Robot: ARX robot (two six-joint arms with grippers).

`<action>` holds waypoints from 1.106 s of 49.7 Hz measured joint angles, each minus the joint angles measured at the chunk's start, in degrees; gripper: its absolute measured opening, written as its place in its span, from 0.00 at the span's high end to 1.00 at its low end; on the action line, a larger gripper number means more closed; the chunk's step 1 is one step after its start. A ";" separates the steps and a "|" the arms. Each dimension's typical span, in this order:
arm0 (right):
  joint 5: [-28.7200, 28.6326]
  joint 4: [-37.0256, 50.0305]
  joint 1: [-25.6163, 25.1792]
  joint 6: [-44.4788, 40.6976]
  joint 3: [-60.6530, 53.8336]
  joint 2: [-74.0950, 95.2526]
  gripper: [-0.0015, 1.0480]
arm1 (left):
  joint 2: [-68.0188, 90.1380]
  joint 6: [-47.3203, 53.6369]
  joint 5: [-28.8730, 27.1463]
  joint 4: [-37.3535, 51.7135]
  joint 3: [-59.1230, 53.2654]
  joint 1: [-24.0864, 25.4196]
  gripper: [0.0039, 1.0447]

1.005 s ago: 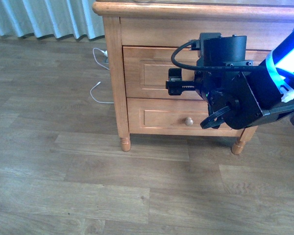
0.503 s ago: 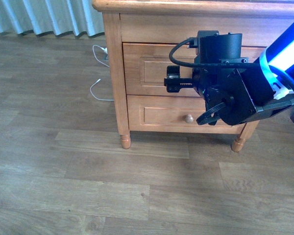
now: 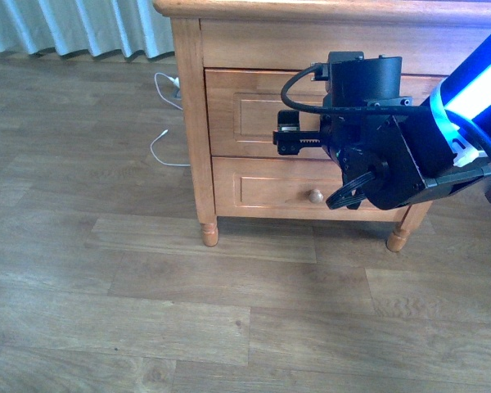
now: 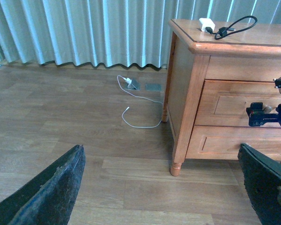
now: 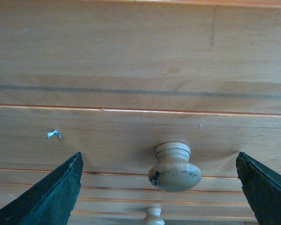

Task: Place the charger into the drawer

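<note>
The charger, a small white box with a black looped cable, lies on top of the wooden cabinet; it shows only in the left wrist view. The upper drawer is closed. My right gripper is open right in front of it, with the drawer's round knob between its fingers and not touched. The right gripper also shows in the left wrist view. My left gripper is open and empty, above the floor to the cabinet's left.
The lower drawer with its own knob is closed. A thin white cable lies on the wood floor left of the cabinet, by the curtain. The cabinet stands on turned legs.
My right gripper has edged slightly left and closer to the upper drawer front. Its jaws have stayed open.
</note>
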 joint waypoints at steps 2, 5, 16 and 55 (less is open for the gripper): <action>0.20 0.00 0.00 0.00 0.09 0.00 0.08 | 0.00 -0.02 0.00 0.00 0.00 0.00 0.05; 0.37 0.00 0.00 0.00 0.20 0.00 0.16 | 0.00 -0.02 0.00 0.00 0.00 0.00 0.05; 0.66 0.02 -0.02 -0.02 0.28 0.00 0.48 | 0.00 0.00 0.02 0.00 0.00 0.00 0.05; -0.02 -2.29 0.37 4.11 -7.43 -5.44 0.78 | 0.00 0.00 0.02 0.00 0.00 0.00 0.05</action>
